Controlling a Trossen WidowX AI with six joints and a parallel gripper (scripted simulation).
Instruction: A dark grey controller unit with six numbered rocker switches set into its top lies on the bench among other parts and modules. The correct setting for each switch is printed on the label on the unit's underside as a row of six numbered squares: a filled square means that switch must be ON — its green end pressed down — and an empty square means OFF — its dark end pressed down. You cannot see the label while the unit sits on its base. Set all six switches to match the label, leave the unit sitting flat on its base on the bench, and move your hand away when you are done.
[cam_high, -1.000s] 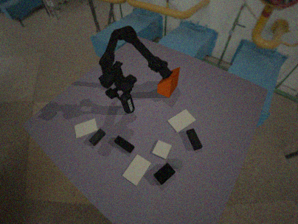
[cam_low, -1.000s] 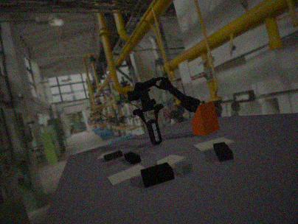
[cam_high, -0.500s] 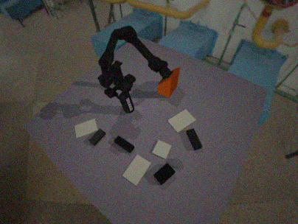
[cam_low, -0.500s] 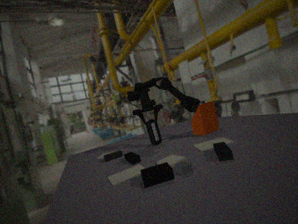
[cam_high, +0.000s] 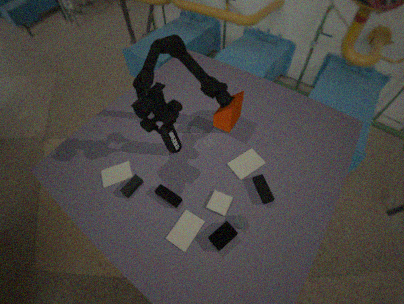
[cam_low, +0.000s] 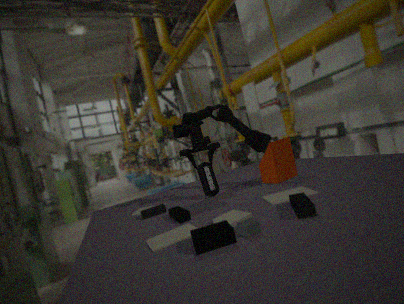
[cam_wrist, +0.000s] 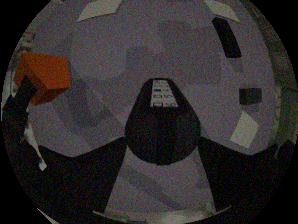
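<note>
My gripper (cam_high: 161, 124) (cam_low: 204, 161) (cam_wrist: 162, 141) is shut on the dark controller unit (cam_high: 169, 143) (cam_low: 214, 189) (cam_wrist: 162, 122) and holds it above the bench. The unit hangs lengthwise down from the fingers, one long face turned outward. A white label (cam_high: 173, 140) (cam_low: 208, 176) (cam_wrist: 163, 93) with small dark marks shows on that face, foreshortened in the wrist view. The marks are too small and noisy to read surely as filled or empty squares. The rocker switches are in view but too small to make out clearly, so their settings cannot be seen.
Pale flat panels (cam_high: 116, 174) (cam_high: 246, 163) (cam_high: 219, 202) (cam_high: 185, 230) and dark blocks (cam_high: 132, 186) (cam_high: 168, 195) (cam_high: 263, 188) (cam_high: 223, 235) lie on the purple bench (cam_high: 310, 135). An orange wedge (cam_high: 230, 117) (cam_low: 279, 162) (cam_wrist: 47, 72) stands at the arm's far end.
</note>
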